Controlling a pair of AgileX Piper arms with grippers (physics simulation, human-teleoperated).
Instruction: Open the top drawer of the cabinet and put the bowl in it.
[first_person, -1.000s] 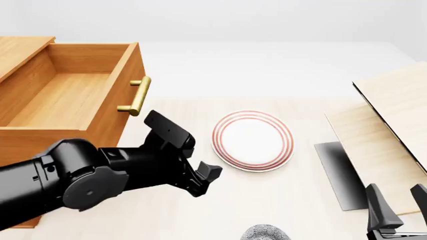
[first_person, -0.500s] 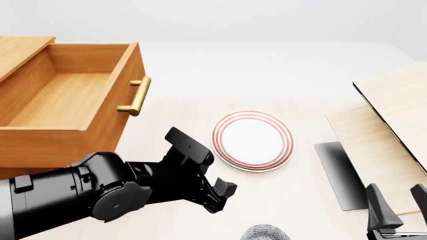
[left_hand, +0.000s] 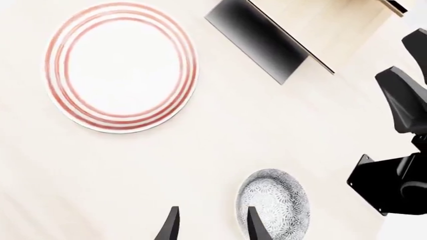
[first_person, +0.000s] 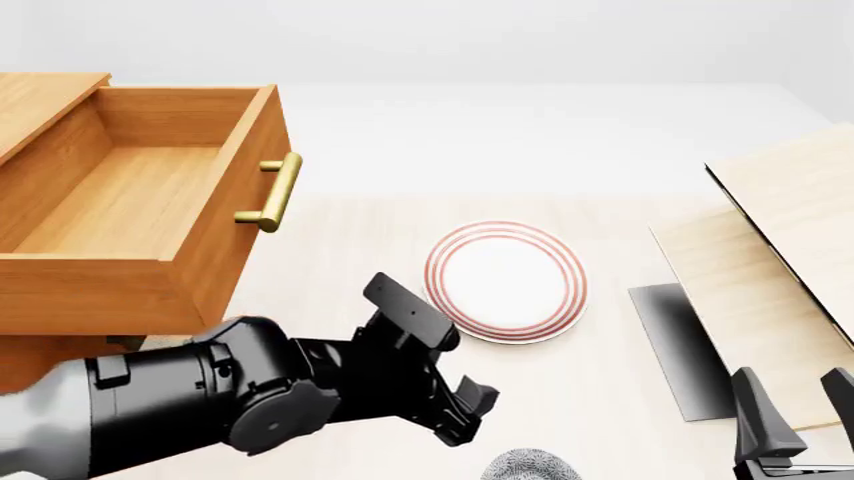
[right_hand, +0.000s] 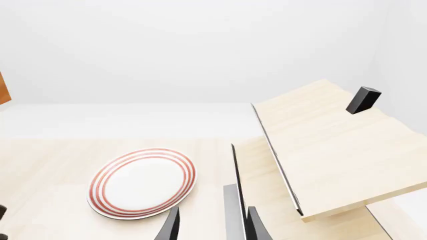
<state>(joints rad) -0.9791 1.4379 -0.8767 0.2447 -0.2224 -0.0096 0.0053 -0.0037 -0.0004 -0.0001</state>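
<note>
Pale table (first_person: 360, 240), one bowl (left_hand: 273, 202), one plate (first_person: 506, 281), one top drawer (first_person: 127, 200) open, both end effectors spread, left end effector (left_hand: 210, 225), right end effector (right_hand: 210, 225)

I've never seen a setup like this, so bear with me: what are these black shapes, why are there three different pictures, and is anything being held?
These are simulator renders of two robot arms at a table. The front view looks forward over it: the left gripper is open above the pale table, near the speckled bowl at the picture's lower edge. The right gripper waits at the lower right, open. The other two pictures come from cameras mounted on each arm, looking along its fingers. The left one shows the bowl beside its fingertips and the red-ringed plate. The cabinet's top drawer stands open and empty. A pale wooden structure sits at the right. Nothing is held.
</note>
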